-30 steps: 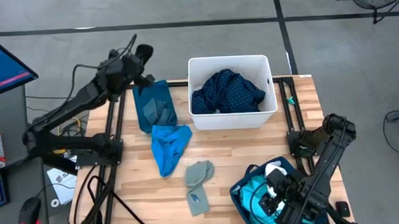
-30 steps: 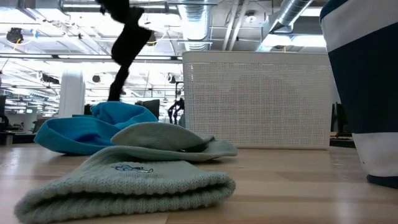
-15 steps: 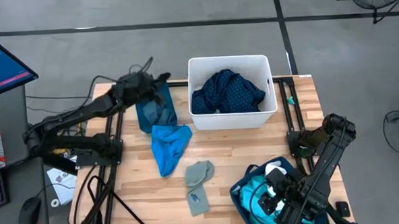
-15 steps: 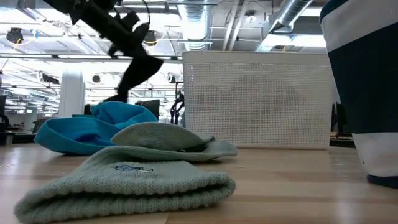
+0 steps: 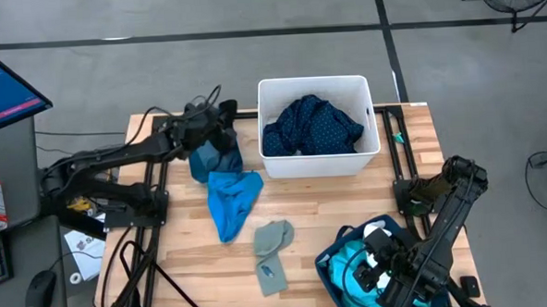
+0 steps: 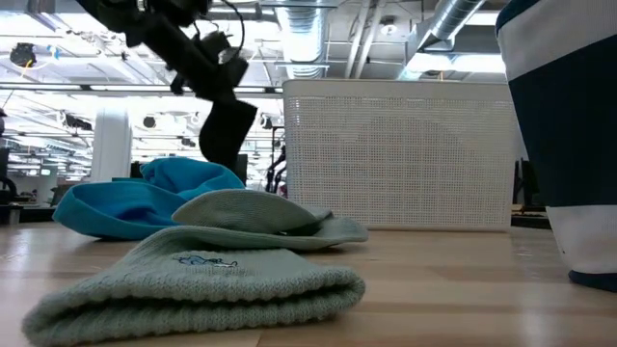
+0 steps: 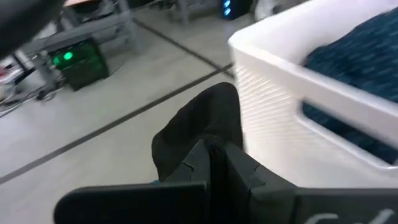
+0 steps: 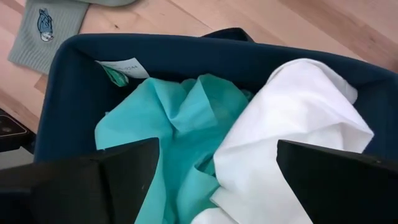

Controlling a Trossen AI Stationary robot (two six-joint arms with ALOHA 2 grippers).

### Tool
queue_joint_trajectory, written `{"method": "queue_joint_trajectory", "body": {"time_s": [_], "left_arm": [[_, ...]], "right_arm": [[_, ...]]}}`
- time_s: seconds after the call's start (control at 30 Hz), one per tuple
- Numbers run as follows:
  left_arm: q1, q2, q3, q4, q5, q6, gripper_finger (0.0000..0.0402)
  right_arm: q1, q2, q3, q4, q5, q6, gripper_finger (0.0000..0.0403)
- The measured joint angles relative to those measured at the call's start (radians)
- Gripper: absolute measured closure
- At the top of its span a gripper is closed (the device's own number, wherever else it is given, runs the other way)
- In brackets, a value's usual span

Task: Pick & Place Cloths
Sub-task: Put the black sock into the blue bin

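Jaws of the left gripper point(image 5: 224, 119) are clamped on a small black cloth point(image 7: 202, 127), which hangs from between them; they have swung from the bench's far-left corner toward the white tub point(image 5: 320, 161). Right gripper point(image 5: 379, 277) waits spread wide over the navy bin point(image 8: 186, 53).

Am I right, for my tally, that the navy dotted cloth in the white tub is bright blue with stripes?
Not quite: the cloth in the white tub is navy with small white dots, not bright blue with stripes. The high view shows it.
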Motion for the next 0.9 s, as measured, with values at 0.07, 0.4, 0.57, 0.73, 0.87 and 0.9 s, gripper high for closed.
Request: {"method": "queue_joint_trajectory", "body": {"time_s": [0.07, 0.4, 0.57, 0.73, 0.87, 0.9], "left_arm": [[0.021, 0.037, 0.000, 0.000, -0.005, 0.001, 0.0401], [0.062, 0.155, 0.000, -0.121, -0.124, 0.078, 0.0401], [0.065, 0.154, 0.000, -0.250, -0.153, 0.071, 0.0401], [0.099, 0.154, -0.031, -0.321, -0.102, 0.028, 0.0401], [0.137, 0.154, -0.095, -0.318, -0.067, -0.061, 0.0401], [0.148, 0.154, -0.112, -0.313, -0.039, -0.076, 0.0401]], "right_arm": [[0.000, 0.000, 0.000, 0.001, 0.000, 0.000, 0.0085], [0.000, 0.000, 0.000, 0.018, 0.000, 0.024, 0.0085], [0.000, 0.000, 0.000, 0.017, 0.000, 0.026, 0.0085], [0.000, 0.000, 0.000, 0.015, 0.000, 0.027, 0.0085], [0.000, 0.000, 0.000, 0.014, 0.000, 0.027, 0.0085], [0.000, 0.000, 0.000, 0.014, 0.000, 0.027, 0.0085]]}}
